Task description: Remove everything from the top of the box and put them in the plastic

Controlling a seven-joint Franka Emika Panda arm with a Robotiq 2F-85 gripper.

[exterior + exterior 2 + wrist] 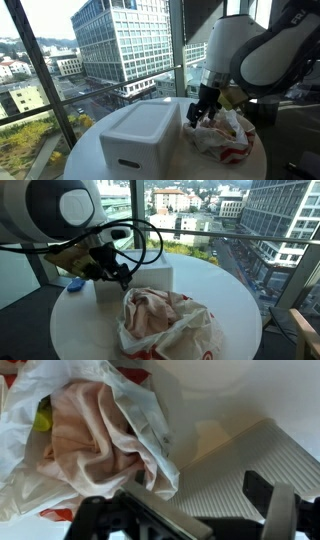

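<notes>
- The pink cloth [90, 445] lies bunched inside the plastic bag [165, 330], just beside the box [145, 135]; the top of the box looks bare.
- The cloth seems light, soft and limp; a raised fold is the best place to pinch, not the thin, slippery bag film.
- The gripper [203, 112] hangs above the gap between box and bag; its jaws stand apart, holding nothing.
- A small blue thing [72, 283] lies beside the box; the bag's loose rim may snag.
</notes>
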